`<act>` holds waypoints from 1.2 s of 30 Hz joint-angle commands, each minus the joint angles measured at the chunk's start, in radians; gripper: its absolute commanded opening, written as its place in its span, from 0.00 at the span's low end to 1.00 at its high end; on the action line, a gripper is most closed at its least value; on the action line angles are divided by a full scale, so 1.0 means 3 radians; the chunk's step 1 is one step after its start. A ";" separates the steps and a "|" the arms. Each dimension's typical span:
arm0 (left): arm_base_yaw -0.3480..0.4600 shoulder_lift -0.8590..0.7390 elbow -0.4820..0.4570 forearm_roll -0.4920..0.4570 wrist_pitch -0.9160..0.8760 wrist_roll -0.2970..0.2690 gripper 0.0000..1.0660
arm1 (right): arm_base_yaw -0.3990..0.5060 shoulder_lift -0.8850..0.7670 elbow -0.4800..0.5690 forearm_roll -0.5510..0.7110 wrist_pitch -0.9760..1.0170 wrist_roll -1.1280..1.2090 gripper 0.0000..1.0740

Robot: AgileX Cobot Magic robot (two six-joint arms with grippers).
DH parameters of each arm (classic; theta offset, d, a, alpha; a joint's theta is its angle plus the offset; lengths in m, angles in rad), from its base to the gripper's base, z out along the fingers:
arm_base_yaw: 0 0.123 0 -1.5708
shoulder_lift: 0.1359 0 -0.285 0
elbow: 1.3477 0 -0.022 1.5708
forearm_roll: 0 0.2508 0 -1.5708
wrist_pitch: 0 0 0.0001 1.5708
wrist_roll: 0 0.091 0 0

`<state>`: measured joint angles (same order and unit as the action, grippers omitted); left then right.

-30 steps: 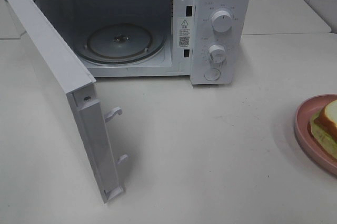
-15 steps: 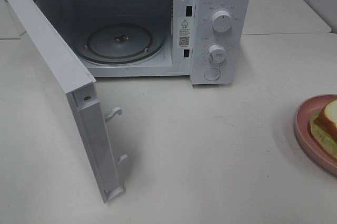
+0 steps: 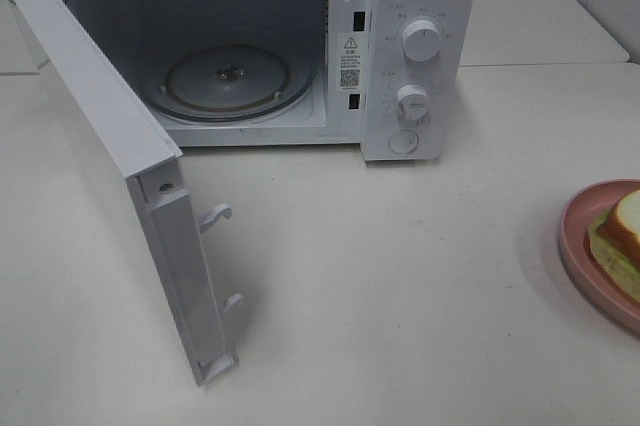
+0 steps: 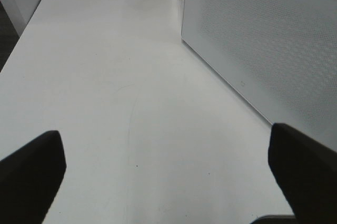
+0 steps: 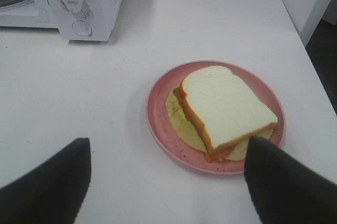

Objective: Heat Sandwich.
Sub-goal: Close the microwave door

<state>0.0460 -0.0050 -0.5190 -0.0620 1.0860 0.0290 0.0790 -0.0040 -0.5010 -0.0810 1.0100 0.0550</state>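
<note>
pink plate [image 5: 158,113] and sandwich [image 5: 224,108] whole only wrist-side.

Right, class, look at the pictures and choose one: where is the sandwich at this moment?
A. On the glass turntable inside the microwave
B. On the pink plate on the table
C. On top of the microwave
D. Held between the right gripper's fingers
B: the sandwich lies on the pink plate on the table, while the microwave stands open with a bare turntable.
</note>
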 commanded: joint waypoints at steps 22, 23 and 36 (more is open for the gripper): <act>0.0000 0.0320 -0.0077 -0.0117 -0.0207 -0.0003 0.91 | -0.0023 -0.0090 0.0007 -0.0007 -0.0053 -0.0033 0.71; 0.0000 0.0347 -0.0083 -0.0117 -0.0280 -0.0003 0.91 | -0.0023 -0.0090 0.0007 -0.0007 -0.0053 -0.0033 0.71; 0.0000 0.0767 0.0310 -0.0080 -0.1543 -0.0003 0.68 | -0.0023 -0.0090 0.0007 -0.0007 -0.0053 -0.0033 0.71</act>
<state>0.0460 0.2150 -0.4460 -0.0880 0.7050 0.0290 0.0790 -0.0040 -0.5010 -0.0810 1.0100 0.0550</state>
